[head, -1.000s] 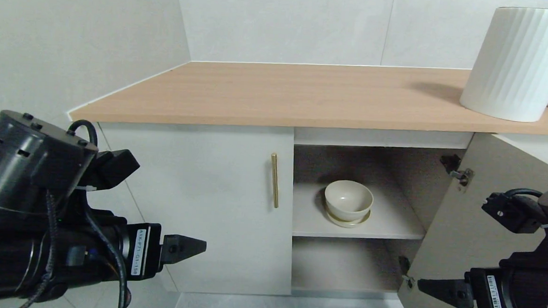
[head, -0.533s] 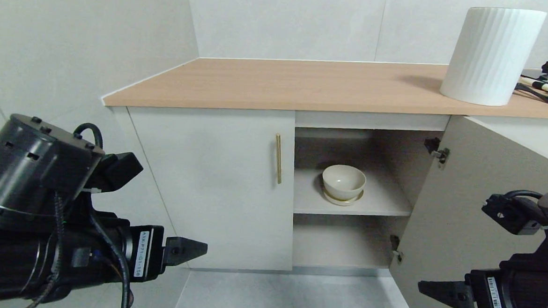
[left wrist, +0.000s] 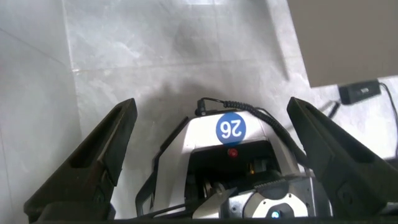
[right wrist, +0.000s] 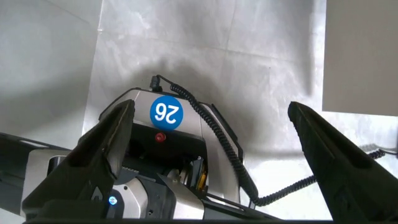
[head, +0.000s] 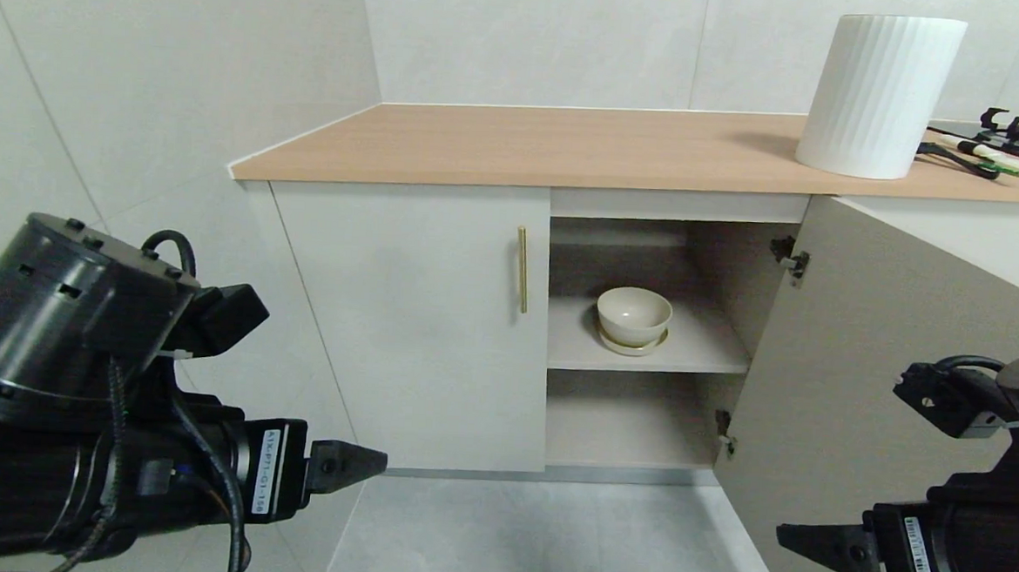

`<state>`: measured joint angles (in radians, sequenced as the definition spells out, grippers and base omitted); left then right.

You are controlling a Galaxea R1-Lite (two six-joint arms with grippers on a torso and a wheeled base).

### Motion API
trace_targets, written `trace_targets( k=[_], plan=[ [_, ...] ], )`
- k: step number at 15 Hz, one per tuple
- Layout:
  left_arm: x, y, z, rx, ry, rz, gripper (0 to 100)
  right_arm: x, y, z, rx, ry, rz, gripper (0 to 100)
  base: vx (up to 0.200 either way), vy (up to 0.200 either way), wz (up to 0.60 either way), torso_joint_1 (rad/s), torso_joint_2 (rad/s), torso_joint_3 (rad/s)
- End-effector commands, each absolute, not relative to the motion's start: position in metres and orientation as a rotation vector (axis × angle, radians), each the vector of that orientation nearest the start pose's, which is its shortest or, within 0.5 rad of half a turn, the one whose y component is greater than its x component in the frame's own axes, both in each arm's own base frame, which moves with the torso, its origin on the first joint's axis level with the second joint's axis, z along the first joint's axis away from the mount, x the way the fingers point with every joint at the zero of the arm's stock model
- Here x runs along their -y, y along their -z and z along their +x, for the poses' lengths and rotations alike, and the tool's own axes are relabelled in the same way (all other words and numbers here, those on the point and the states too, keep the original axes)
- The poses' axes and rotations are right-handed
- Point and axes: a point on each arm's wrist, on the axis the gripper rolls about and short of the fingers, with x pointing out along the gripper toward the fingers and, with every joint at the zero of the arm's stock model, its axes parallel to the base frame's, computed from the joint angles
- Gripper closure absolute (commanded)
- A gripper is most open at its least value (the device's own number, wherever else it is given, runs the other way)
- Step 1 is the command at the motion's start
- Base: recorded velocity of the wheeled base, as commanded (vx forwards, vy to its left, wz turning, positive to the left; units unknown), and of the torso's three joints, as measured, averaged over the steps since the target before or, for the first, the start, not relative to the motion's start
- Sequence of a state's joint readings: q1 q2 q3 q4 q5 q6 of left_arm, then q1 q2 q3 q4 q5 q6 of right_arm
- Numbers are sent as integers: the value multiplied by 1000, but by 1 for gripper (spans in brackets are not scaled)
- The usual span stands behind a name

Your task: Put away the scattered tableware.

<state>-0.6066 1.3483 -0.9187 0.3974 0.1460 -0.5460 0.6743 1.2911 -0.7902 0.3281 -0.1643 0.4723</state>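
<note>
Your left gripper (left wrist: 211,115) and right gripper (right wrist: 211,115) both hang low in front of the cabinet (head: 403,315), fingers spread wide and holding nothing. Beyond them its right-hand door (head: 864,339) stands open. A cream bowl (head: 634,313) sits on a saucer (head: 631,346) on the upper shelf (head: 706,353), well apart from both grippers. That pair looks stowed, so you're probably between items. Next, either fetch what look like utensils (head: 1009,160) at the countertop's (head: 525,147) far right, or push the door shut.

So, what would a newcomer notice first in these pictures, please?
Likely the open cabinet, its cream bowl sitting on a plate on the upper shelf. Then the tall white ribbed cylinder on the countertop at right, and the left gripper and right gripper, both open, low in front.
</note>
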Motion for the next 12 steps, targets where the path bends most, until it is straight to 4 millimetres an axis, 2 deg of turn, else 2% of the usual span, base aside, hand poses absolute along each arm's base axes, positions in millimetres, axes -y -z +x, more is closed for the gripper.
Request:
trace_targets(
  k=[1,6,12],
  plan=[
    [108,-213,161,-863,209,-203,0,-107,-195,140,-856,-286,97,0,0,0,0,0,0,0],
    [108,-213,161,-863,207,-202,0,-106,-196,139,-850,-294,103,0,0,0,0,0,0,0],
    [108,-212,162,-864,201,-198,0,-96,-204,125,-870,-314,80,0,0,-200,0,1,3,2]
  ],
)
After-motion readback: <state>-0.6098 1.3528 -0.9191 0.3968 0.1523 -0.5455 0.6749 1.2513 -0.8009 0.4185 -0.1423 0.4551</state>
